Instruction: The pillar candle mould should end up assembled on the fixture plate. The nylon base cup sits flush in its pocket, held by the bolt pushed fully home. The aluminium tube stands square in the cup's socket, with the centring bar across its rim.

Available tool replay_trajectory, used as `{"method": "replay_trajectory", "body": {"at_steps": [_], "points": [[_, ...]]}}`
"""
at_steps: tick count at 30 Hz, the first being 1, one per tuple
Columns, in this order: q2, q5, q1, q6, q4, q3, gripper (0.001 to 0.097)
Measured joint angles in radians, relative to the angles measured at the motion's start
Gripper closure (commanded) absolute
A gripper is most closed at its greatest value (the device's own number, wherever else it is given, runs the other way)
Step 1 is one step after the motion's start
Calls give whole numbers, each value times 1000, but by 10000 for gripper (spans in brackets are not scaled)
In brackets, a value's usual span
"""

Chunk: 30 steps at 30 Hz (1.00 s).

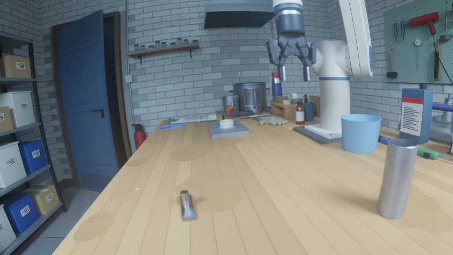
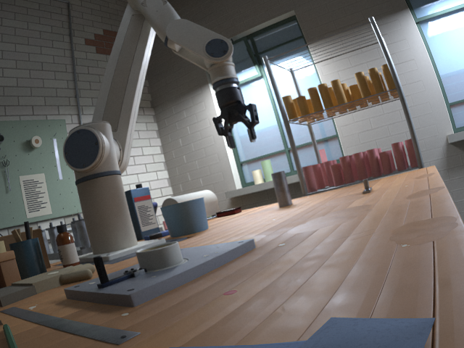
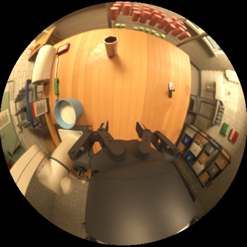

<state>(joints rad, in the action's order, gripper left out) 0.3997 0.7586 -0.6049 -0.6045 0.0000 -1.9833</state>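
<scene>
My gripper [image 1: 294, 73] [image 2: 241, 139] [image 3: 122, 127] hangs open and empty high above the bench, well clear of every part. The grey fixture plate [image 1: 229, 129] [image 2: 161, 271] lies at the far end of the bench with the white nylon base cup [image 1: 226, 123] [image 2: 159, 256] sitting in it, and a dark bolt [image 2: 100, 269] stands on the plate beside the cup. The aluminium tube [image 1: 396, 178] [image 2: 282, 188] [image 3: 110, 46] stands upright on the bench at the near right. The metal centring bar [image 1: 187, 204] [image 2: 366, 185] [image 3: 170, 89] lies flat on the wood at the near left.
The robot's white base column [image 1: 333, 95] stands right of the plate, with a blue bucket [image 1: 360, 133] [image 3: 68, 112] beside it. Pots, bottles and a glove crowd the far end behind the plate. The bench's left edge drops toward a blue door and shelving.
</scene>
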Motion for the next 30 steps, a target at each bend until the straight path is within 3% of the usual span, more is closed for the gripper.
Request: {"method": "replay_trajectory", "body": {"at_steps": [14, 30], "points": [[94, 115, -280, -281, 0, 210, 281], [184, 226, -423, -424, 0, 409, 281]]}}
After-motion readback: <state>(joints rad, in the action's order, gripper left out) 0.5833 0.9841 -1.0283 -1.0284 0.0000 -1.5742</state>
